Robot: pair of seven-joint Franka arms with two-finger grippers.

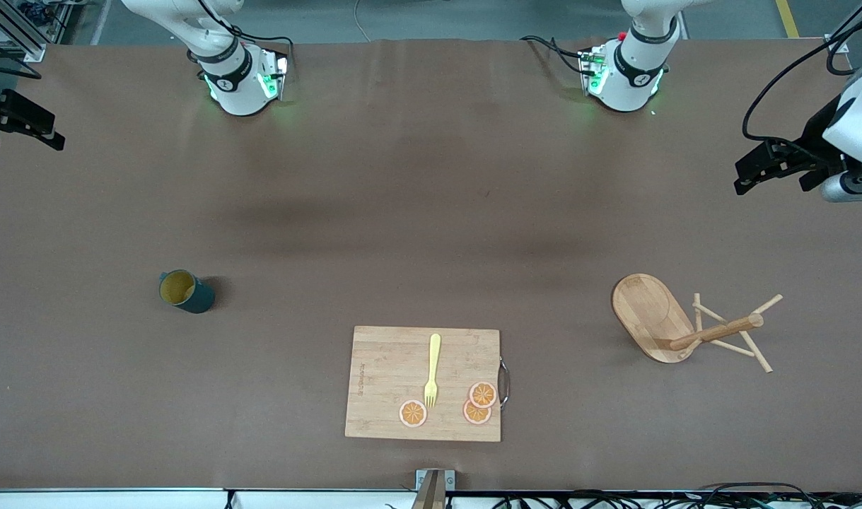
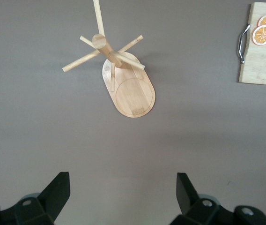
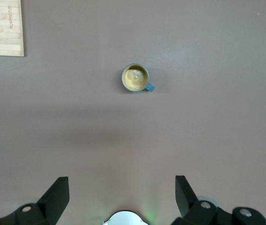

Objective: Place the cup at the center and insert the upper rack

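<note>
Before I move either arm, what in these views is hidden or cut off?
- Cutting board: right wrist view's edge cuts it; fork and orange slices unseen there.
- Cup: handle only partly visible in front view, the rest hidden by its body.
- Right hand: front view's edge crops it.
- Mug tree: one peg cropped by left wrist view's edge.

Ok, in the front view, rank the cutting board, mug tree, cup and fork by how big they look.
1. cutting board
2. mug tree
3. fork
4. cup
Fork and cup are close: the fork is longer, the cup bulkier.

Cup (image 1: 187, 291) stood upright toward right arm's end, upper rack (image 1: 678, 326) stood toward left arm's end, cutting board (image 1: 388, 382) laid between, nearer the camera.
</note>
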